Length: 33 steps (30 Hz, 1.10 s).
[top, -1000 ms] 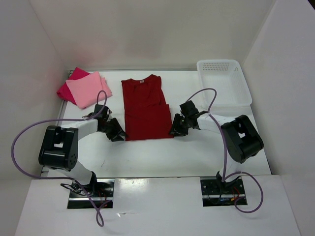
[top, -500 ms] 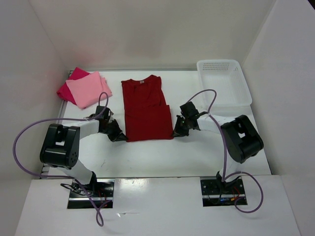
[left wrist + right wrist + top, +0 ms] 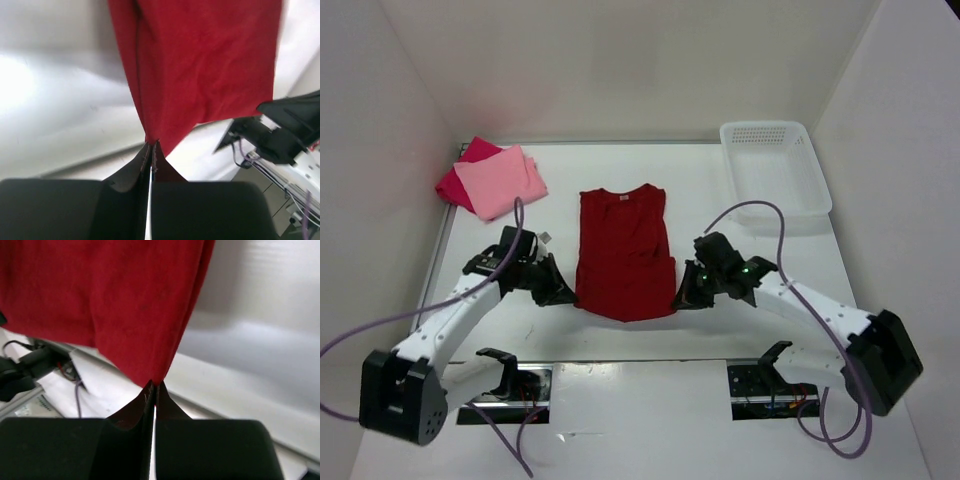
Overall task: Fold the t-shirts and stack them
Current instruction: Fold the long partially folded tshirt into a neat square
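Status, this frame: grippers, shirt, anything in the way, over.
Left gripper, right gripper shut on near corners of dark red t-shirt. Hem slack between them. Folded pink shirts, white basket well clear.

A robotics lab test cell: a white surface [image 3: 710, 195] is boxed in on three sides by plain white panels [image 3: 620, 70]. A left arm [image 3: 455, 318] and a right arm [image 3: 820, 312] are bolted at its near edge on metal base plates [image 3: 750, 385] with bare wiring showing, and purple cables [image 3: 757, 205] loop loose from them. A white plastic lattice basket [image 3: 775, 165] sits in the far right corner
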Motion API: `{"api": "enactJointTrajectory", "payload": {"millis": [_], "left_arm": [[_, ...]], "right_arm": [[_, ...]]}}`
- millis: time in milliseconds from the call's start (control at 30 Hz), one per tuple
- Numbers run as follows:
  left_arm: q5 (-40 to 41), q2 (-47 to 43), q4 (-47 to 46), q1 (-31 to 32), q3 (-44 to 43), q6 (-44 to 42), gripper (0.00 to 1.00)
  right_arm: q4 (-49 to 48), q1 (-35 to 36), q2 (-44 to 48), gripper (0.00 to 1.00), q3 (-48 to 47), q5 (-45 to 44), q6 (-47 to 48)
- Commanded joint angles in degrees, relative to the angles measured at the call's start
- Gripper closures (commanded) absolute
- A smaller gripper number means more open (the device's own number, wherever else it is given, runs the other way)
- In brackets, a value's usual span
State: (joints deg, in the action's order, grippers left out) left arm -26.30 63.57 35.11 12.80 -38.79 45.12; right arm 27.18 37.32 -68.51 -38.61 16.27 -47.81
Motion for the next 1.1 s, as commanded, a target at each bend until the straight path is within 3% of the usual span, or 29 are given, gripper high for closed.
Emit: {"api": "enactJointTrajectory", "payload": {"millis": [0, 133, 267, 367, 500, 700, 800, 833, 867, 900, 967, 1000, 1067], "left_arm": [[0.19, -5.82, 12.07, -0.14, -5.32, 1.98, 1.0], [3.09, 0.48, 9.9, -0.66, -15.42, 0.06, 1.0], [3.1, 13.12, 3.14, -8.21, -23.95, -2.58, 1.0], [3.7, 20.85, -2.05, -12.09, -28.79, -2.58, 1.0], [4.41, 31.5, -8.73, -14.29, -35.46, -1.97, 1.0], [7.14, 48.91, -14.63, -14.29, -49.69, 0.48, 1.0], [7.85, 53.93, -16.47, -14.29, -53.4, 2.42, 0.97], [8.54, 54.46, -17.26, -14.29, -54.02, 2.95, 0.94], [8.55, 54.47, -17.79, -14.29, -55.42, 4.17, 0.89], [8.55, 54.47, -18.49, -14.99, -56.13, 4.18, 0.72], [8.55, 53.15, -19.99, -15.52, -57.36, 4.97, 0.57], [8.55, 52.28, -20.52, -15.52, -57.37, 4.97, 0.46], [8.55, 49.55, -20.52, -16.05, -57.37, 4.45, 0.4]], "right_arm": [[8.32, -1.8, 5.49, 1.0, -4.69, -1.33, -2.47], [8.6, -9.44, -1.25, 1.0, -14.19, 0.15, 5.52], [7.1, -16.82, -13.64, 1.0, -30.85, 0.87, 13.86], [7.1, -18.07, -24.89, 1.0, -43.62, 2.44, 17.38], [9.11, -20.0, -44.27, 1.0, -58.74, 3.93, 19.68], [6.4, -21.85, -61.62, 0.98, -77.45, 6.49, 16.97], [7.54, -22.38, -66.65, 0.89, -85.19, 7.63, 16.44], [7.54, -22.38, -66.67, 0.84, -86.36, 7.63, 15.91], [7.54, -22.38, -67.19, 0.73, -87.33, 7.11, 15.91], [7.54, -22.38, -67.19, 0.68, -88.12, 7.11, 15.21], [7.54, -22.38, -65.18, 0.56, -88.13, 7.11, 15.2], [7.54, -22.38, -64.13, 0.54, -87.17, 6.5, 15.2], [6.4, -22.38, -60.1, 0.52, -83.59, 5.8, 15.73]]}}
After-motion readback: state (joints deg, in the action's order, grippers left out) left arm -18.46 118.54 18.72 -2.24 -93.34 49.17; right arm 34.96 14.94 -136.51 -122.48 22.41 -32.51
